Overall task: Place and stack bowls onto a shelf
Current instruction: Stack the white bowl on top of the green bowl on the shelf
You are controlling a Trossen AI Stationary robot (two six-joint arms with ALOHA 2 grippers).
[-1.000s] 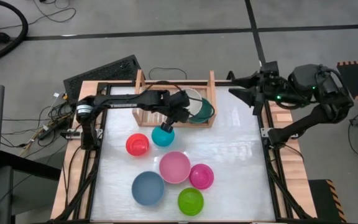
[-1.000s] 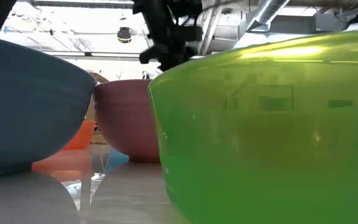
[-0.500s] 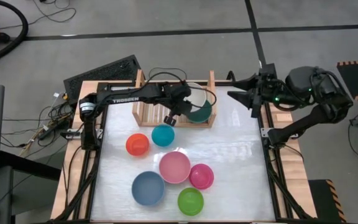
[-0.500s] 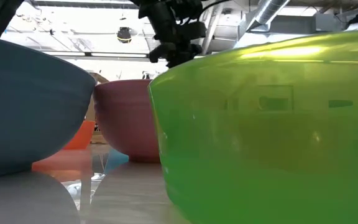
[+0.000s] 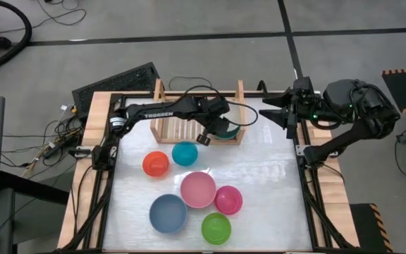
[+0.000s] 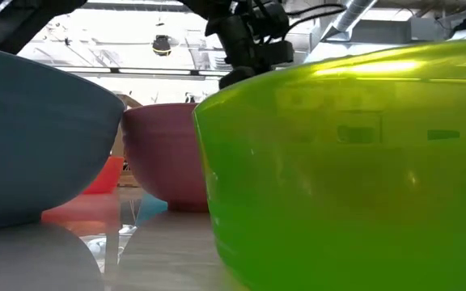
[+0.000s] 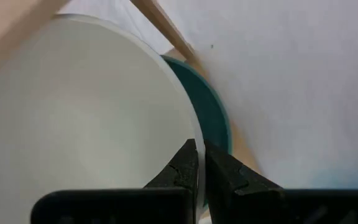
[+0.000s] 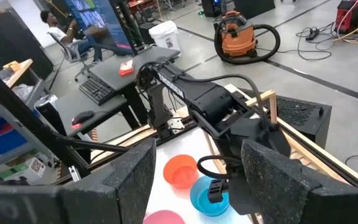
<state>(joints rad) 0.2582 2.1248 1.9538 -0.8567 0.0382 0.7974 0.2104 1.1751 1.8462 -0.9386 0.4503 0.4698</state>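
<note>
The shelf [image 5: 180,125] lies at the far edge of the table [image 5: 273,183], its long axis running left to right. At its right end the cream-white bowl [image 7: 73,124] stands tipped on edge inside the dark green bowl [image 7: 213,121], both openings turned sideways rather than up. The left gripper [image 7: 199,163] sits right at the cream-white bowl's rim, its fingers pinched onto the thin edge, one inside and one outside.

Six more bowls rest upright on the table, openings up, one of each colour: red-orange bowl [image 5: 156,164] and teal bowl [image 5: 185,153] nearest the shelf, then the pink bowl [image 5: 198,189], magenta bowl [image 5: 228,200], blue bowl [image 5: 168,213] and lime green bowl [image 5: 216,228] toward the near edge. That makes eight in all, two in the shelf.

The right gripper [image 5: 268,106] hovers off the table's far right corner, fingers spread apart and holding nothing.
</note>
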